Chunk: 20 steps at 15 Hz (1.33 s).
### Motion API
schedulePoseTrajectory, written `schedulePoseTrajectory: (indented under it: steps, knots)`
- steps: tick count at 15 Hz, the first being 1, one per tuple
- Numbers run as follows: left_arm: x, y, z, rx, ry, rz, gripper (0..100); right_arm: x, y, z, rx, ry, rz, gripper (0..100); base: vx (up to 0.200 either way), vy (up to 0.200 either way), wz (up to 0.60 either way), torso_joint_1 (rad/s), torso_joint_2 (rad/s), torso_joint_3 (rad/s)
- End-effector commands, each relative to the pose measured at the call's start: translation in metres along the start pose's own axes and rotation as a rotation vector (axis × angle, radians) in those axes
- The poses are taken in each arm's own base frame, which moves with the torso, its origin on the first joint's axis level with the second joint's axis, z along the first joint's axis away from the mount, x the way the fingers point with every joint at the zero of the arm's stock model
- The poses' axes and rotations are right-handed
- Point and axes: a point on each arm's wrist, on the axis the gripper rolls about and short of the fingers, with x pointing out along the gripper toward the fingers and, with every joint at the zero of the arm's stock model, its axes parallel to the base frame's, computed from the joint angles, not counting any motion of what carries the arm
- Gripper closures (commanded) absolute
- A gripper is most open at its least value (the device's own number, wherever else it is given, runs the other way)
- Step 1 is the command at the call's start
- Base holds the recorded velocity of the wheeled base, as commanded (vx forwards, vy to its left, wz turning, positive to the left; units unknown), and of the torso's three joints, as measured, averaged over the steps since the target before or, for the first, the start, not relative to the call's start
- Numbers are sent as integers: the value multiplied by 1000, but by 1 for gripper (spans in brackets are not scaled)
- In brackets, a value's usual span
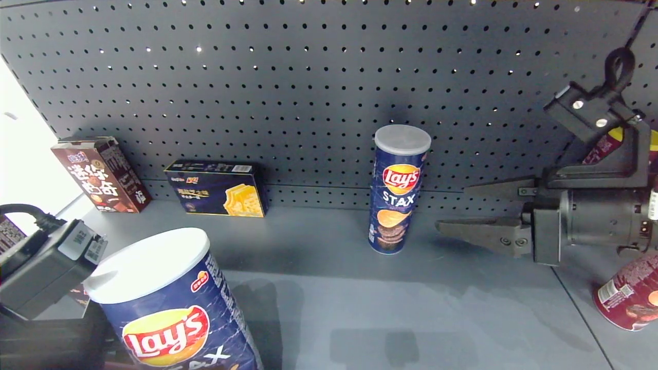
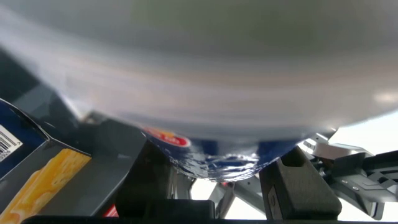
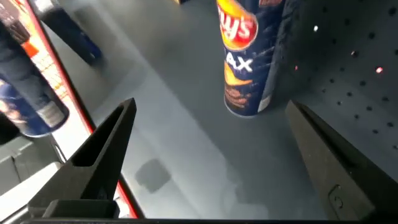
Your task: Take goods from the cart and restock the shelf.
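Right pincer [image 1: 451, 207] gapes empty near standing can [image 1: 398, 190]; left pincer [image 2: 221, 186] clamps second can [image 1: 169, 308]; shelf [image 1: 360, 308] stretches between, red front edge [image 3: 53, 62] under right wrist.

Two blue cans: back can [image 1: 398, 190], front can [image 1: 169, 308]. Two boxes: brown box [image 1: 100, 174], dark box [image 1: 218, 194]. At least one red can [image 1: 627, 298], right edge.

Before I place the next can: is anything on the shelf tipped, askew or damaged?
The dark red can at the right end of the shelf stands upright, not tipped. The blue chips can at the back stands upright. No spill or damage visible.
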Motion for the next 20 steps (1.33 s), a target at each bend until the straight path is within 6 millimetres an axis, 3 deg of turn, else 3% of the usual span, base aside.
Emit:
schedulePoseTrajectory:
  steps: [1,5,9,13,17,20]
  knots:
    - [-1,-1,0,2,-4,0,100,8,-2,-6,7,29,1,0,0,0,0,0,0,0]
    - [-2,-1,0,3,-7,0,100,21,-8,-16,19,68,-19,0,0,0,0,0,0,0]
    - [-2,-1,1,7,-11,-1,100,38,-30,-20,29,27,-68,0,0,0,0,0,0,0]
    - [-2,-1,5,14,-20,-1,100,43,-31,-17,26,3,-32,0,0,0,0,0,0,0]
    - [2,2,23,53,-74,2,100,53,-34,-17,16,-33,-28,0,0,0,0,0,0,0]
    - [7,4,22,50,-58,-6,100,59,-35,-20,16,-29,-9,0,0,0,0,0,0,0]
